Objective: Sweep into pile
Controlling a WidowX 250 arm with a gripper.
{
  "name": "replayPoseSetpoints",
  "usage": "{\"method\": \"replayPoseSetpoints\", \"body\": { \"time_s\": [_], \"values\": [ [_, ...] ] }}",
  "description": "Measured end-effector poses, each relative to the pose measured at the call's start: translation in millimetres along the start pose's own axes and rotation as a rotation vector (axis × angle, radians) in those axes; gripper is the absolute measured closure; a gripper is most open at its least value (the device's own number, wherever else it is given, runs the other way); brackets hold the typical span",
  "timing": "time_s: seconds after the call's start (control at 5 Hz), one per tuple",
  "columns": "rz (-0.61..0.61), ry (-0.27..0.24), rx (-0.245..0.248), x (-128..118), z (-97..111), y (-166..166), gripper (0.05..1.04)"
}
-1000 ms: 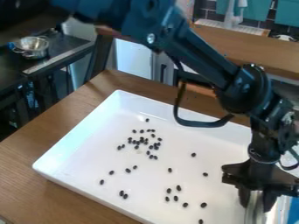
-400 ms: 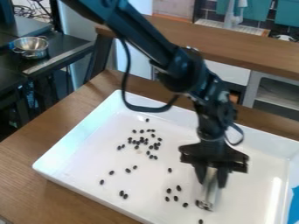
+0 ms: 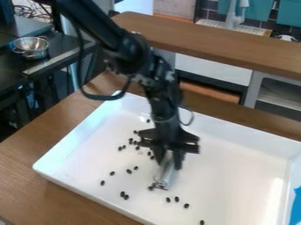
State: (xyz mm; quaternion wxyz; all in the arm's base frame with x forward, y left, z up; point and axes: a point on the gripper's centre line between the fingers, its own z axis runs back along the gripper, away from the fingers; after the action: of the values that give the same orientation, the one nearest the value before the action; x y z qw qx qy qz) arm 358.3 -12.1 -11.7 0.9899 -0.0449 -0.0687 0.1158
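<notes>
Near the middle of the white tray [image 3: 247, 149], the black gripper [image 3: 169, 163] hangs low, its fingers closed around a silvery cylindrical tool [image 3: 165, 175]. The tool slants down to the tray floor, and dark beans [image 3: 151, 188] lie right by its lower end. A loose cluster of black beans [image 3: 131, 141] sits beside the gripper, partly hidden behind it. Scattered beans [image 3: 129, 171] lie left of the tool, and several more [image 3: 177, 199] are spread toward the tray's front edge.
The tray's raised walls stand on a brown wooden table [image 3: 70, 121]. Something blue [image 3: 296, 206] is at the tray's right end. A metal colander [image 3: 31, 47] stands on a dark counter at the upper left, and a wooden ledge [image 3: 223, 46] runs behind.
The gripper has swept left across the tray with the tool. Several beans from its path are gone from their earlier spots, and some now lie at the tool's lower end.
</notes>
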Motion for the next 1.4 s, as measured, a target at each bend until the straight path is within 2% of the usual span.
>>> {"method": "replayPoseSetpoints", "body": {
  "time_s": [0.4,0.6,0.8,1.0,1.2,1.4],
  "values": [
    [-0.015,0.057,0.039,-5,8,70,0.700],
    [-0.044,0.040,0.058,-10,12,101,0.700],
    [-0.058,0.012,0.066,-11,14,111,0.700],
    [-0.030,0.030,-0.015,-21,27,96,0.700],
    [-0.007,-0.018,-0.114,-17,57,48,0.700],
    [0.021,-0.034,-0.143,-23,67,-4,0.700]
  ]
}}
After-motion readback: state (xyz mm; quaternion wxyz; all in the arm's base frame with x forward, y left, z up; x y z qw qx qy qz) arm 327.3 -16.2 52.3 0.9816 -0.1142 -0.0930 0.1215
